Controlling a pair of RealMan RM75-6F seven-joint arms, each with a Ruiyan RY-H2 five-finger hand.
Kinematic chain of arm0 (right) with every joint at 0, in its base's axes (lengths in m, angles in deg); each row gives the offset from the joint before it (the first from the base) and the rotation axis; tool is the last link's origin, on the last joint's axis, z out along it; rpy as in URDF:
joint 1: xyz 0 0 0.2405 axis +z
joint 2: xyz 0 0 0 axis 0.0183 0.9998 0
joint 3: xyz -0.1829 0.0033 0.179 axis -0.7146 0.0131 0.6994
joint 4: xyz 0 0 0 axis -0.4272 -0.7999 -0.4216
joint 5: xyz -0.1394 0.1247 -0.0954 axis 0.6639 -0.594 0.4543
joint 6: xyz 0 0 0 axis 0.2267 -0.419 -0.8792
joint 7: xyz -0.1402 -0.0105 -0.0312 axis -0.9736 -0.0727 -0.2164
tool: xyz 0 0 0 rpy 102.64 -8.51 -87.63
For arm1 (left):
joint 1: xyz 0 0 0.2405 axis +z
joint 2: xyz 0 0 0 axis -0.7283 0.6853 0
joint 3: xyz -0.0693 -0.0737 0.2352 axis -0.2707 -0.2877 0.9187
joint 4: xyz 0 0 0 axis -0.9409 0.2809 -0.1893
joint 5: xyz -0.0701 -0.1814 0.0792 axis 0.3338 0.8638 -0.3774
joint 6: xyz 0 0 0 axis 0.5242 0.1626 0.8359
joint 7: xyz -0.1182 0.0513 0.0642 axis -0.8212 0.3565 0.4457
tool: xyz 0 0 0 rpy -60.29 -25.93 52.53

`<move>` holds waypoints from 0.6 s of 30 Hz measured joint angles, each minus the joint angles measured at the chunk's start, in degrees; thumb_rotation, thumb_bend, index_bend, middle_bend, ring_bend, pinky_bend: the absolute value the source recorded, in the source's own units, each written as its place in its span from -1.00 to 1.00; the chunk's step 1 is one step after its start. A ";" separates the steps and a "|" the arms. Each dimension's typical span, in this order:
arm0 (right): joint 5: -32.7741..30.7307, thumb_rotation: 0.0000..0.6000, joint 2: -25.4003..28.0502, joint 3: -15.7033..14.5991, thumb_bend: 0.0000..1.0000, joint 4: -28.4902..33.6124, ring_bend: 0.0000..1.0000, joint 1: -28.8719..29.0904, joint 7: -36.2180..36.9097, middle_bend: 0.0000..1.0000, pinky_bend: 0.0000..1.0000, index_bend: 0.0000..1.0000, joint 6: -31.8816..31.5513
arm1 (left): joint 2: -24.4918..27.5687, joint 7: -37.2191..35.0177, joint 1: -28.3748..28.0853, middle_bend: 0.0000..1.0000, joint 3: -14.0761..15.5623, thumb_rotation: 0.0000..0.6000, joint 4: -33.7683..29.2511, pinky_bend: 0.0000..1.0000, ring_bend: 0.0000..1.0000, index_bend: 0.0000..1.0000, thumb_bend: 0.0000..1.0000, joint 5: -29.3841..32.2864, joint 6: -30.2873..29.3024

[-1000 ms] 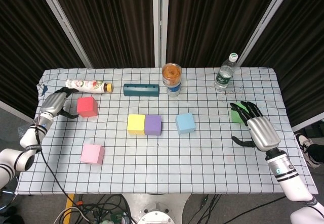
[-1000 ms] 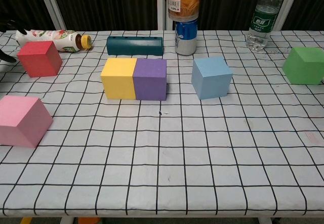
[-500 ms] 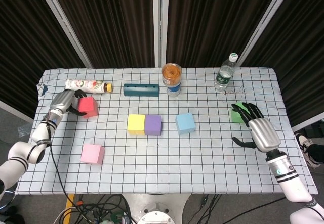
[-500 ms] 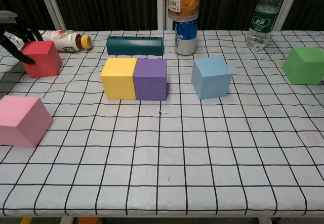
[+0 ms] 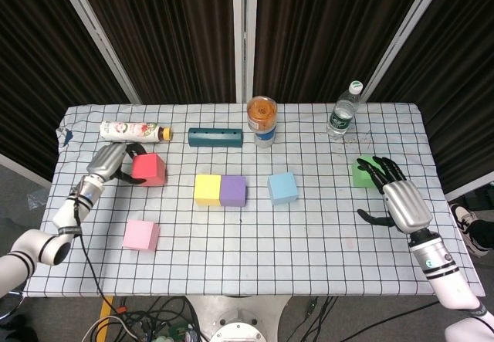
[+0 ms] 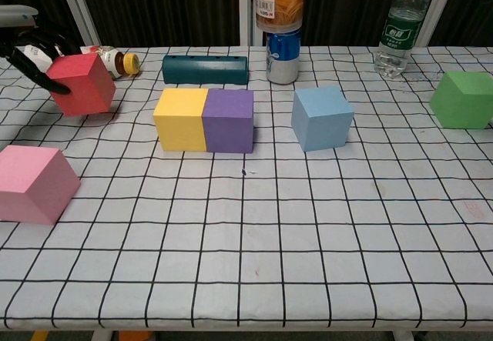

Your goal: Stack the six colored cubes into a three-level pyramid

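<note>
Left hand (image 5: 108, 161) grips red cube (image 5: 148, 169), tilted, still touching worktop (image 5: 255, 257). Right hand (image 5: 395, 197) spread, holding nothing, beside green cube (image 5: 360, 171). Yellow cube (image 5: 207, 189) touches purple cube (image 5: 233, 190); blue cube (image 5: 282, 187), pink cube (image 5: 140, 235) apart.

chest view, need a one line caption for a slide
Left robot hand grips the tilted red cube at the table's far left; yellow cube and purple cube touch side by side.

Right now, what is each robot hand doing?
Left hand: holding the red cube, tilted.
Right hand: open, holding nothing, by the green cube.
</note>
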State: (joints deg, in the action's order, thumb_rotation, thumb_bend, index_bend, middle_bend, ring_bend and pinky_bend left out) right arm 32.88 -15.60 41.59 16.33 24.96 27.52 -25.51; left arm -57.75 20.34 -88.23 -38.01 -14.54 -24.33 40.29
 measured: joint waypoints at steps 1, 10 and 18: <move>0.12 1.00 -0.02 -0.02 -0.69 -0.11 -0.99 -0.04 0.21 -0.63 -1.00 -1.00 -0.01 | 0.77 2.39 0.23 -0.03 -0.19 1.00 -3.19 -0.56 -0.21 -0.10 -0.76 1.06 -0.26; 1.03 1.00 0.42 -0.28 -0.69 -1.19 -0.99 -0.99 2.06 -0.63 -1.00 -1.00 -0.79 | 2.80 24.44 0.63 -0.04 -1.50 1.00 -18.22 -0.53 -0.21 -0.13 -0.76 15.17 -3.22; 1.79 1.00 0.57 -0.58 -0.69 -1.81 -0.99 -1.75 3.33 -0.63 -1.00 -1.00 -1.42 | 1.10 39.69 -0.11 -0.06 -1.67 1.00 -25.90 -0.50 -0.21 -0.15 -0.76 25.84 -9.71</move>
State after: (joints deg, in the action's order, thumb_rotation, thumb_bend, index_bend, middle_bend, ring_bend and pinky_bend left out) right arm 34.67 -15.02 41.01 14.51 23.21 30.85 -26.92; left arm -56.65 60.03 -88.35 -39.68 -40.43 1.51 30.57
